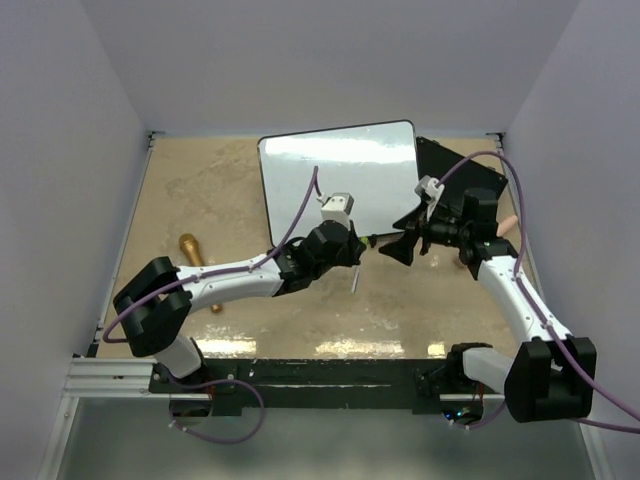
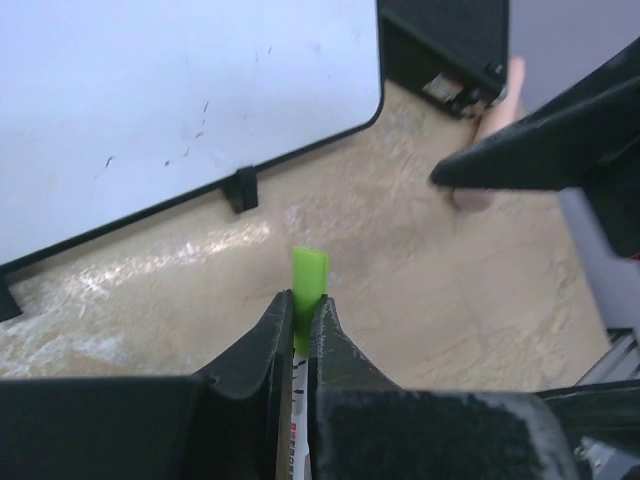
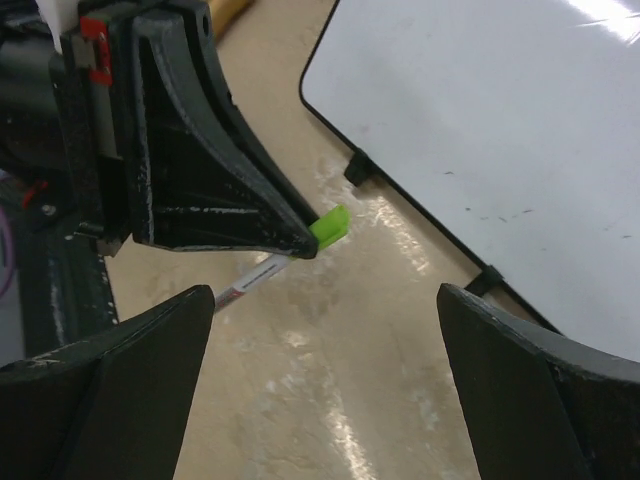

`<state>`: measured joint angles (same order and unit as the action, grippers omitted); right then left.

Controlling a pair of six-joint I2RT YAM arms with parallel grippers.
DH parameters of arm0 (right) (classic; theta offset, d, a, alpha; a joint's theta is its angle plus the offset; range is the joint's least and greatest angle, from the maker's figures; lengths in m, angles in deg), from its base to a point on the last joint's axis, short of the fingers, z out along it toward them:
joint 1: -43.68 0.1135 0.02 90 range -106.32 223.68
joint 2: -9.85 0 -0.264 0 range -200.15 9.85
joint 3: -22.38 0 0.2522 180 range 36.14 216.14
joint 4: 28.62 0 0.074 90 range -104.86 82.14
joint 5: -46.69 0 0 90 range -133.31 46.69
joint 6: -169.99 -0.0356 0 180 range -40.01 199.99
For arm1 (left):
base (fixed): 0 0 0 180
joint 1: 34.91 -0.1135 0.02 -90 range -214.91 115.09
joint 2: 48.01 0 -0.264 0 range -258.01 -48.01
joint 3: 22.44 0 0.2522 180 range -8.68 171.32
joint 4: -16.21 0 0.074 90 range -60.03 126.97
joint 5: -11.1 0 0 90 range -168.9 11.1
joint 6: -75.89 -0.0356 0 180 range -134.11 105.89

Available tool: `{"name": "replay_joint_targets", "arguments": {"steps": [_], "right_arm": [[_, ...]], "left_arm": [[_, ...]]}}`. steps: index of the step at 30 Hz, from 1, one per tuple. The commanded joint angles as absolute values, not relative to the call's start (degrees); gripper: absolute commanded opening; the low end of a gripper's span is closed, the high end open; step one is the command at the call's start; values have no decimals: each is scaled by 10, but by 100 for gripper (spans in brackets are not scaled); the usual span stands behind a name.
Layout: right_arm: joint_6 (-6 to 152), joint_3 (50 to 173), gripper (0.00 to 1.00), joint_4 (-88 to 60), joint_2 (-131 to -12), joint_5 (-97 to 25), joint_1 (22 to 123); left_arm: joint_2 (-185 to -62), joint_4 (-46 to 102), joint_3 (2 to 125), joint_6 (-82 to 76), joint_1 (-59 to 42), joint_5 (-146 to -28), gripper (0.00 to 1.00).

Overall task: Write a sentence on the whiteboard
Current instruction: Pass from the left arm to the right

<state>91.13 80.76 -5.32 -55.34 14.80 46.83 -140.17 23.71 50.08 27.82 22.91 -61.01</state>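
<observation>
- Far left, on the tan table (image 1: 200,190): a gold-coloured cylinder (image 1: 190,248), its middle hidden under the left arm, too small to identify.
- Next along: left gripper (image 1: 358,248), pinched tight on a marker (image 1: 354,280). Green cap (image 2: 309,275) poking out past the fingertips, white barrel running back between them, print on it unreadable.
- Marker held over bare table just in front of the whiteboard's near edge, not touching the board.
- Centre, toward the far wall: whiteboard (image 1: 340,185), set slightly skewed, glossy with glare. A few faint dark specks on its face in the left wrist view. Two small black feet (image 2: 241,189) along the near edge. Flat or propped: cannot tell. Cut off at the frame edges in both wrist views.
- Just right of the marker: right gripper (image 1: 392,248), fingers spread wide with nothing between them, facing the green cap, close but apart.
- Right of the whiteboard: flat black board (image 1: 455,175), just beside its right edge, partly covered by the right arm.
- Far right: pale pinkish thing (image 1: 508,225) by the right arm, mostly hidden, blurred in the left wrist view, not identifiable.
</observation>
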Motion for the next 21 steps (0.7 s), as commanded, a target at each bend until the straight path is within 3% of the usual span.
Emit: {"name": "replay_joint_targets", "arguments": {"steps": [1, 14, 21], "right_arm": [[759, 761, 98, -226, -549, 191, 485], [668, 742, 96, -297, -606, 186, 524], [632, 737, 82, -323, -620, 200, 526]], "left_arm": [[-1375, 117, 498, 339, 227, -568, 0], [-1377, 24, 492, 370, 227, -514, 0], [-1356, -10, 465, 405, 227, -458, 0]]}}
